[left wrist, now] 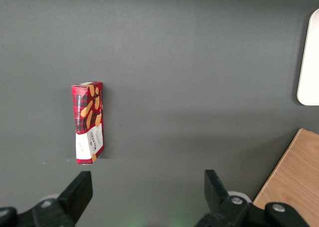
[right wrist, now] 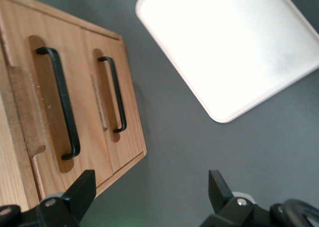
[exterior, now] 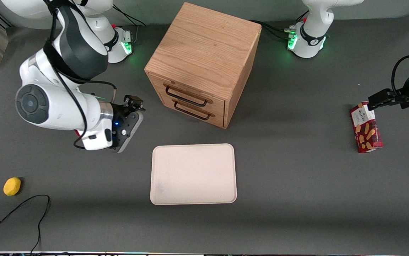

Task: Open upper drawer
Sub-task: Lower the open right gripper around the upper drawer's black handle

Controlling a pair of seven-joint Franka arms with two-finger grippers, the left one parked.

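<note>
Nearest, a smooth rounded cream tray [exterior: 193, 174] lies flat, then the gripper [right wrist: 149, 197], jaws open and empty, hovers before the closed grainy-oak upper drawer [exterior: 190, 95] with its thin black wire handle [exterior: 186, 97].

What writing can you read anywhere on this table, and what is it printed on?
"WALKERS": on the white label of the red tartan biscuit box, at the parked arm's end of the table.
The smaller print on that label is too small to read.
Nothing is written on the cabinet, the tray or the gripper, which hovers before the drawer fronts.
</note>
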